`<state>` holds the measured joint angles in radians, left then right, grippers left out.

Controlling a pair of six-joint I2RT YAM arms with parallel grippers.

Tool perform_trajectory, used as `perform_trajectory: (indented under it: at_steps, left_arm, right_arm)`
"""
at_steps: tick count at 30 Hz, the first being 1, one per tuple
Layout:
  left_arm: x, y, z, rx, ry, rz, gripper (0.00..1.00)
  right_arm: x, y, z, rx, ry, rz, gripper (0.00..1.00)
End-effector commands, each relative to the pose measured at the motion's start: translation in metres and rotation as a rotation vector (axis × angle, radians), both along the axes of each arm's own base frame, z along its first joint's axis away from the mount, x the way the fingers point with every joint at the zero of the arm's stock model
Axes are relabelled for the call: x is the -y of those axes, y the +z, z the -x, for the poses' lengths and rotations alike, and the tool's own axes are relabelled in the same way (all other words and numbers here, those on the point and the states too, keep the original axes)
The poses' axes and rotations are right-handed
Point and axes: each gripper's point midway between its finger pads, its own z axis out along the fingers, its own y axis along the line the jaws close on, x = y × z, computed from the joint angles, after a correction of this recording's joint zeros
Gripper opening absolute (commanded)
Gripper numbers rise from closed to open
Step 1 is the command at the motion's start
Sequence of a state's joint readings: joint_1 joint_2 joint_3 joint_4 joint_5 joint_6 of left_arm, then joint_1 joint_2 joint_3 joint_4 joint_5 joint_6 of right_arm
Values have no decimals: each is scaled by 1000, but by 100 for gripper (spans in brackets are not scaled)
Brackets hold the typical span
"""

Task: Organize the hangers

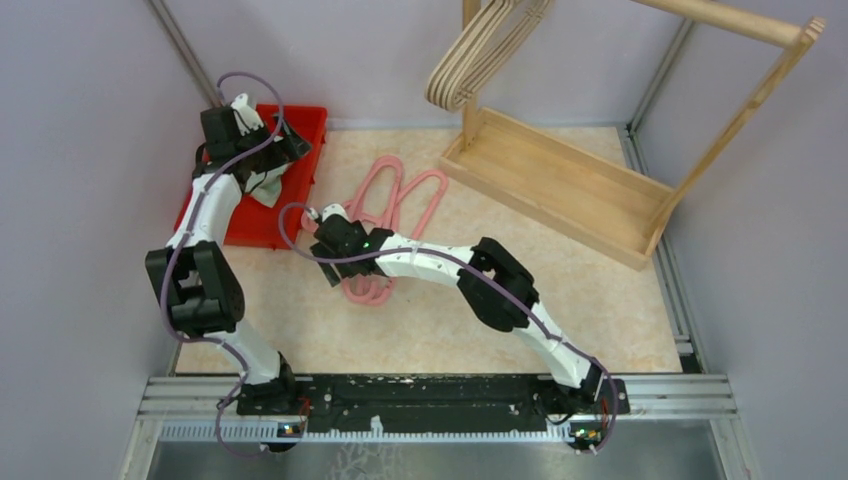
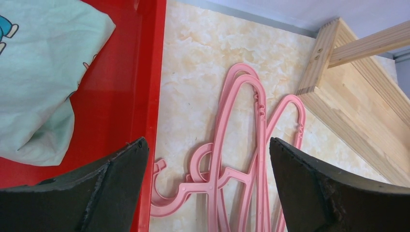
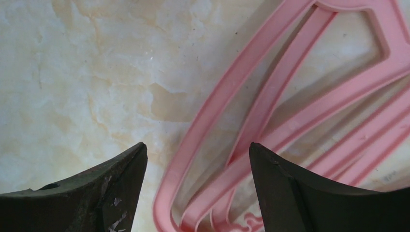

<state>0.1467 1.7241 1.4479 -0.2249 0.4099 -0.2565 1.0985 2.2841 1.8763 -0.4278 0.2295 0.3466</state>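
Note:
Several pink hangers (image 1: pixel 395 200) lie in an overlapping pile flat on the marbled table. They show in the left wrist view (image 2: pixel 251 145) and the right wrist view (image 3: pixel 270 121). Several beige hangers (image 1: pixel 480 55) hang from the wooden rack at the back. My right gripper (image 1: pixel 335 240) is open just above the pile's near end, its jaws straddling a curved hanger end (image 3: pixel 193 164) without touching. My left gripper (image 1: pixel 265 160) is open and empty above the red tray's right edge; hanger hooks (image 2: pixel 193 179) show between its jaws.
A red tray (image 1: pixel 300 130) at the back left holds a pale green cloth (image 2: pixel 38 87). A light wooden rack (image 1: pixel 560 185) with a box base and a top bar stands at the back right. Grey walls close in the table.

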Motion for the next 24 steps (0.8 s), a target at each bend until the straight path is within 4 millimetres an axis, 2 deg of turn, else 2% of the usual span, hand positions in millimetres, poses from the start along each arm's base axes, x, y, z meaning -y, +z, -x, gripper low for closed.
perform_trajectory:
  at_steps: [1, 5, 8, 14, 18, 19, 22, 24]
  left_arm:
    - [3, 30, 6, 87, -14, 0, 100]
    - [3, 30, 8, 91, -15, -3, 100]
    - [2, 26, 9, 84, -15, -6, 100]
    - [1, 24, 13, 85, -9, -20, 100]
    - [1, 24, 16, 91, -1, -18, 100]
    - [1, 23, 17, 90, -1, -16, 100]
    - [1, 21, 20, 86, -2, -17, 100]
    - [1, 21, 21, 87, -1, -20, 100]
  right_arm:
    - [-27, 12, -9, 6, -5, -72, 77]
    - [-35, 0, -13, -2, -6, -63, 75]
    - [-33, -6, -20, 8, -34, -43, 69]
    - [3, -25, -35, 57, -182, 82, 67]
    - [20, -40, -33, 59, -203, 136, 66]
    - [24, -44, -31, 50, -208, 149, 64]
    - [36, -52, -25, 14, -209, 174, 39]
    - [45, -48, -24, 9, -216, 165, 28]
